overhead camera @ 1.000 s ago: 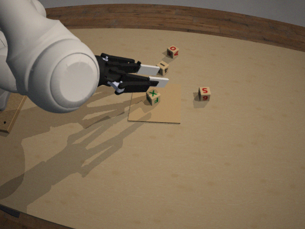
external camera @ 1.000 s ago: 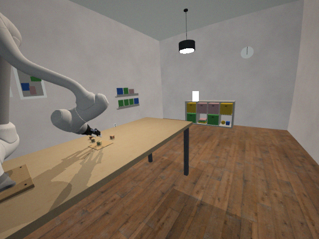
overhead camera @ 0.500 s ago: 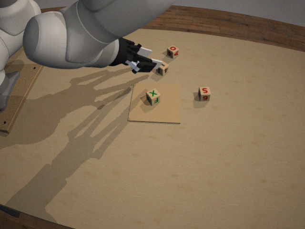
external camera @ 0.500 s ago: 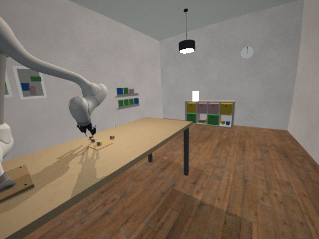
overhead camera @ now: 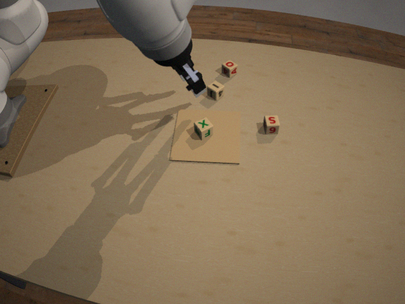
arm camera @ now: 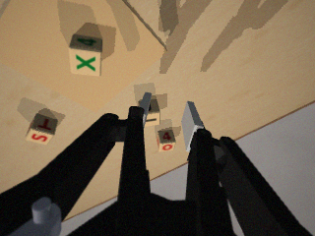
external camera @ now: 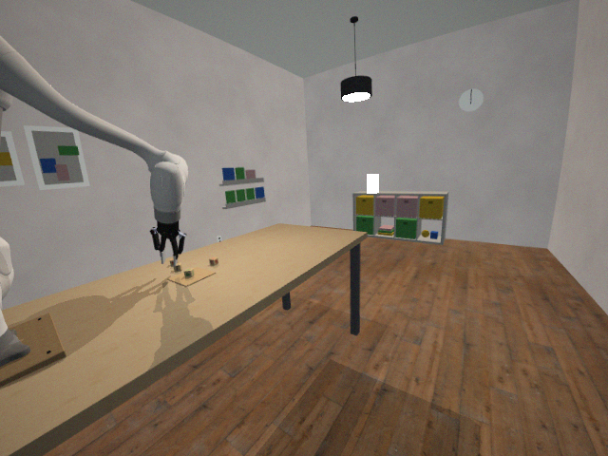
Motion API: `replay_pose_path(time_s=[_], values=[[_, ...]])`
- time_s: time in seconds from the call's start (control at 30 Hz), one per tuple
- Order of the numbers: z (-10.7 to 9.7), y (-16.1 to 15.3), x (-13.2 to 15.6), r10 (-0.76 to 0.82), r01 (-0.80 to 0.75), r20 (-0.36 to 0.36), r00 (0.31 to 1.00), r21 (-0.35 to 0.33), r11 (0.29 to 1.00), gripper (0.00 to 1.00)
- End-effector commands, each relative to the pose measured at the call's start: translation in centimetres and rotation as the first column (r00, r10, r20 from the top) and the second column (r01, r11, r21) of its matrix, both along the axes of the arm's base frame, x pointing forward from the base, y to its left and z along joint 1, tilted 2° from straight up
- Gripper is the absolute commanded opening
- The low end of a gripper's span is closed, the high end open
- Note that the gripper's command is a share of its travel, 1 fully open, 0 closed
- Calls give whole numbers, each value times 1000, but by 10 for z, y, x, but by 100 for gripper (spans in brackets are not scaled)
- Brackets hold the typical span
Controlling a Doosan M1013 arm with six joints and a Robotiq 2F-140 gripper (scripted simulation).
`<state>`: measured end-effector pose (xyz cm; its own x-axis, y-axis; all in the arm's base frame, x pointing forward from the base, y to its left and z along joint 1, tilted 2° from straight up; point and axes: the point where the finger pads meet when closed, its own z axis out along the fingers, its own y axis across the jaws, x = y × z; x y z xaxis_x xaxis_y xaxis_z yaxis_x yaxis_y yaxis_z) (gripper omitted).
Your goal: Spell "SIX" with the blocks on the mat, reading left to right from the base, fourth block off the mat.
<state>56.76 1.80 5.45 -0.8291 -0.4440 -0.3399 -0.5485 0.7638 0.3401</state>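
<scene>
Wooden flooring (overhead camera: 261,31) (external camera: 442,304) surrounds the pale table (overhead camera: 294,196) (external camera: 245,265) (arm camera: 266,74).

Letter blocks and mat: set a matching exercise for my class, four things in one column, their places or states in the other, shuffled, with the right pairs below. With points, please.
1. X block (overhead camera: 203,128) (external camera: 189,273) (arm camera: 86,61)
2. S block (overhead camera: 271,124) (external camera: 213,261) (arm camera: 41,129)
3. Gripper (overhead camera: 197,93) (external camera: 168,262) (arm camera: 166,107)
4. Mat (overhead camera: 222,147) (external camera: 199,278) (arm camera: 30,44)

A. Flat on the table
B. Off the mat, red letter on top
C. Open, holding nothing
D. On the mat, green letter on top

Pairs: 1-D, 2-B, 3-C, 4-A
</scene>
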Motion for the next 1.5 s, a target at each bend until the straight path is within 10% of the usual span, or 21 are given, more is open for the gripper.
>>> replay_pose_path(time_s=[0.0,0.47,0.67,0.7,1.47], values=[[3,-12,0,-2,-7,-94,996,-101,995,28],[33,-70,32,-132,54,-156,979,-426,903,28],[38,-76,37,-149,66,-149,978,-457,887,28],[38,-76,37,-149,66,-149,978,-457,887,100],[38,-77,35,135,-186,-145,980,-447,875,100]])
